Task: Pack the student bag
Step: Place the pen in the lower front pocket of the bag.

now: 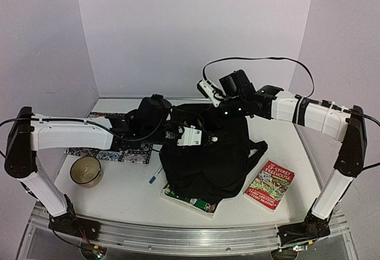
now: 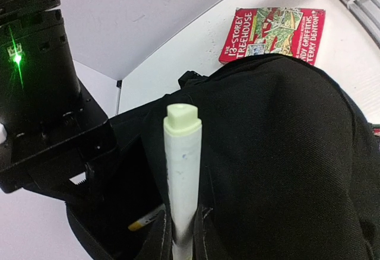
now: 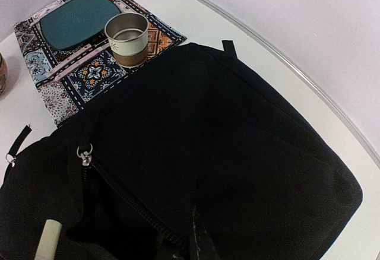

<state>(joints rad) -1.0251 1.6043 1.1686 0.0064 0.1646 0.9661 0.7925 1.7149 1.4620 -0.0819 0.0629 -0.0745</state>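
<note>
The student bag (image 1: 208, 162) is a big soft black backpack at the table's middle, with its zippered mouth open toward the left. My left gripper (image 2: 183, 237) is shut on a white marker with a pale green cap (image 2: 181, 153), held over that open mouth. A yellow-tipped pen (image 2: 144, 219) lies inside the bag (image 2: 285, 153). My right gripper (image 3: 199, 243) is shut, pinching the bag's fabric (image 3: 237, 123) beside the zipper and holding the opening up. In the right wrist view the marker (image 3: 47, 240) pokes in at the lower left. From above, both grippers (image 1: 205, 136) (image 1: 224, 113) meet at the bag's top.
A red paperback (image 1: 270, 184) lies right of the bag. A green book (image 1: 191, 201) sticks out from under its front. A blue pen (image 1: 155, 174) and a glass bowl (image 1: 86, 171) sit at the left. A patterned mat (image 3: 89, 73) holds a tin cup (image 3: 126, 37) and a teal plate (image 3: 76, 19).
</note>
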